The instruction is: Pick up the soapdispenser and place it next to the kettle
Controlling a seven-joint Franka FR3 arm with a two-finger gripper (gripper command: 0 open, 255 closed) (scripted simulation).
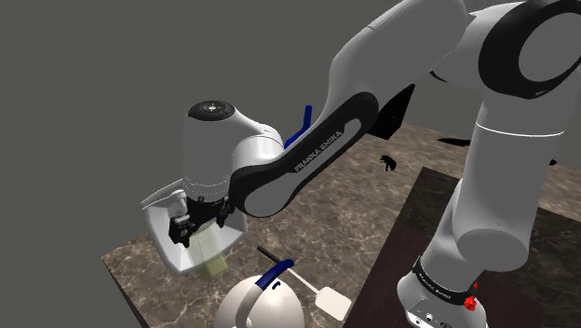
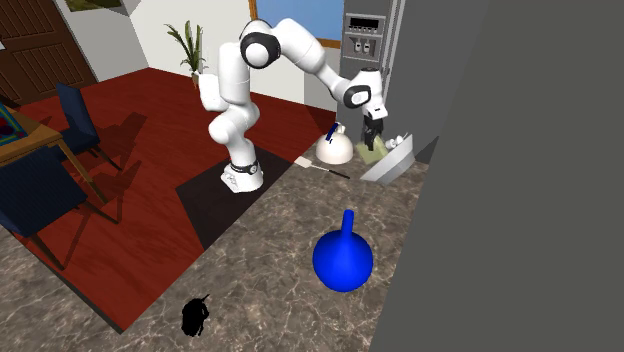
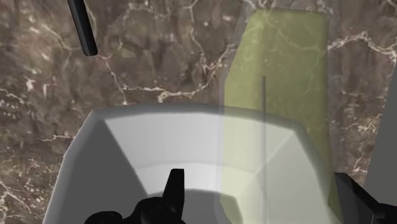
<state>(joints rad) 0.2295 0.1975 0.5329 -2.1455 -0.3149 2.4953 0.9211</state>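
Claw: mine, black [image 1: 199,229], hanging low over the far corner of the worktop [image 1: 354,214]. Its fingers are spread, one on each side of the soap dispenser, and neither appears to touch it.
Soap dispenser: translucent yellow-green [image 1: 212,253], tipped to one side directly beneath my claw.
Kettle: white with a blue handle [image 1: 261,303], near the soap dispenser, towards the shoulder view's lower edge.
Tray: grey-white and angular [image 1: 160,219], tilted, just beside the soap dispenser. I cannot tell whether the two touch.
Spatula: black handle and white blade [image 1: 328,298], lying flat just beside the kettle.
Worktop: dark brown stone with pale veining.
Vase: blue, round-bellied with a narrow neck [image 2: 342,260], well apart from the kettle, in the second exterior view's foreground.
Small black object: [image 2: 195,318], near the worktop's edge; its shape is unclear.
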